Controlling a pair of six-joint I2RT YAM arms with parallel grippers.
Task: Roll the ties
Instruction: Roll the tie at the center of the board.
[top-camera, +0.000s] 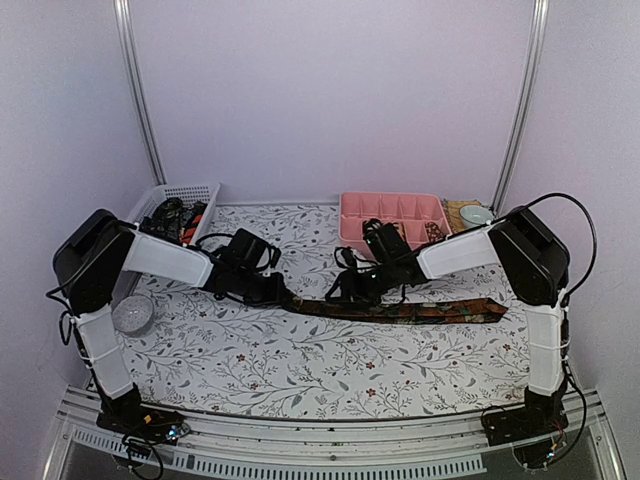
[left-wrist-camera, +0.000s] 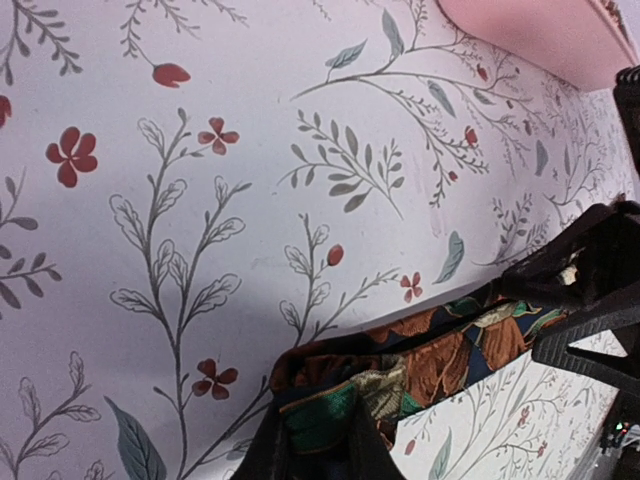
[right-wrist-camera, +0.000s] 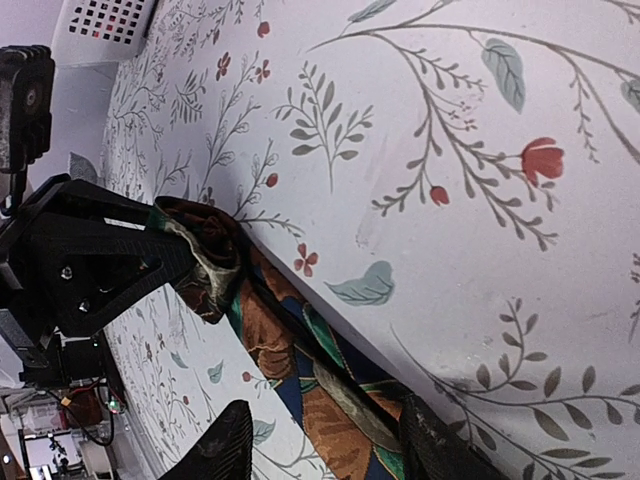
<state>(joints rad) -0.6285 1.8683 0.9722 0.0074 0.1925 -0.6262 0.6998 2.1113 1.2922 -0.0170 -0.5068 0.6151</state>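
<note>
A dark tie (top-camera: 420, 311) with a brown, green and navy leaf pattern lies flat across the middle of the table. Its pointed end is at the right. My left gripper (top-camera: 268, 290) is shut on the tie's left end, which is folded over between the fingers (left-wrist-camera: 320, 445). My right gripper (top-camera: 350, 288) is open and low over the tie a little to the right. In the right wrist view its fingers (right-wrist-camera: 225, 445) stand on either side of the tie (right-wrist-camera: 300, 350). The left gripper (right-wrist-camera: 90, 270) also shows there, gripping the bunched end.
A pink compartment tray (top-camera: 395, 208) stands at the back right, with a brown coil (top-camera: 435, 232) in one compartment. A white mesh basket (top-camera: 185, 192) at the back left holds dark and orange-red ties (top-camera: 175, 220). A grey round object (top-camera: 132, 315) lies near the left arm.
</note>
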